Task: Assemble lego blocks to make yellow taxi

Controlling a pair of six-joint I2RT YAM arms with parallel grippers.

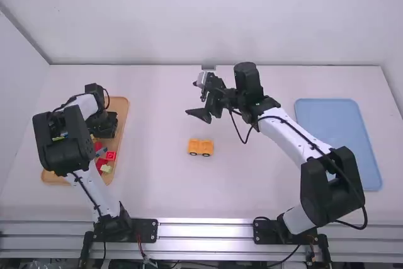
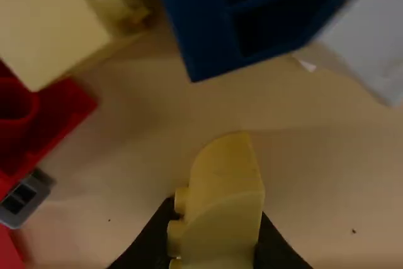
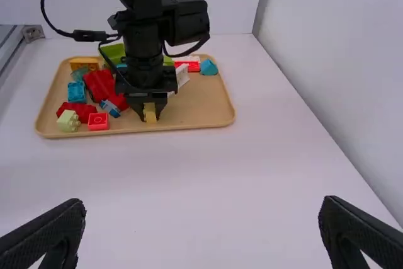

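Step in hand is, I think, to set the yellow block (image 2: 223, 200) down in the tan tray (image 1: 126, 108), at left of the frame in high view. L gripper (image 2: 214, 234) holds this block betw. its fingers; R gripper (image 3: 203, 209) is wide, w/ nothing in it, above the table near upper centre of the high view. The orange-yellow car (image 1: 201, 147) stands on its wheels near centre of the frame.

To do it well: keep the grip firm but not too hard, b/c the curved face may slip. Let go, then lift straight up, so as not to hit the blue block (image 2: 208, 29) close by. The studs (image 2: 179, 200) point toward one finger, so prob. the block needs a turn or re-grip before pressing. R gripper could steady the car meanwhile.
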